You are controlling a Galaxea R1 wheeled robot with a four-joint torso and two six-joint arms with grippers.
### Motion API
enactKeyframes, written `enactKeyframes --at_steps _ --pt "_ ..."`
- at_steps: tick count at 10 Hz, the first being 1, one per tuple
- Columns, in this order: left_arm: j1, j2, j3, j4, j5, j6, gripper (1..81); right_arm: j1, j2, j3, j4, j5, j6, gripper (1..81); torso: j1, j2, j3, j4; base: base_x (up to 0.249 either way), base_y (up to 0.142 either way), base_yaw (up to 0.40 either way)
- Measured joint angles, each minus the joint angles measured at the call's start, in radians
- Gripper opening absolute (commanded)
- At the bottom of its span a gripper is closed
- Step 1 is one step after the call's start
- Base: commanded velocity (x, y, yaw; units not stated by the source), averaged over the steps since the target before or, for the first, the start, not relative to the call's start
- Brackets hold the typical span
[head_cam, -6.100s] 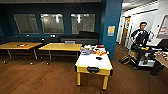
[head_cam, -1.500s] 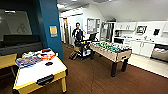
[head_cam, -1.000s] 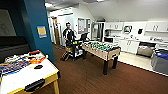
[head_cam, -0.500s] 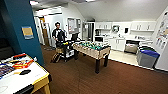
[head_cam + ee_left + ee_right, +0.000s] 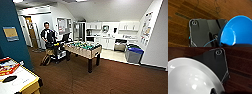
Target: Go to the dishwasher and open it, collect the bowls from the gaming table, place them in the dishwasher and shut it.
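Head view: robot crosses brown floor toward kitchenette; dishwasher [image 5: 120, 45], silver front, under white counter at far wall. Game table [image 5: 23, 80], white top, yellow edge, near left. Foosball table [image 5: 82, 49] and person [image 5: 48, 40] between robot and kitchen; collision risk.

Left wrist view: glossy blue bowl [image 5: 236, 31] tilted at gripper; claw state cannot tell; could slip if grip loose.

Right wrist view: smooth white bowl [image 5: 191, 78], round, shiny; claw state cannot tell; jolt may drop it.

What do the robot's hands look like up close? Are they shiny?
At each wrist sits a wide, flat black plate with rounded corners, a thin pale line along its edge and a round silver fitting at a corner. The right wrist's plate looks the same. A thin light-blue cable crosses the left one.
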Motion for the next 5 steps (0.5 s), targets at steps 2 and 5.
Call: enactKeyframes --at_steps 2,5 --pt "0.000 0.011 -0.017 0.000 0.008 0.000 1.0 -0.001 0.000 0.000 0.000 0.000 0.001 1.0 0.000 0.000 0.000 0.000 0.000 0.000 -0.268" --pt "0.000 0.017 -0.025 0.000 0.010 0.000 1.0 -0.006 0.007 -0.002 0.001 0.000 0.002 1.0 0.000 0.000 0.000 0.000 0.000 0.000 -0.267"
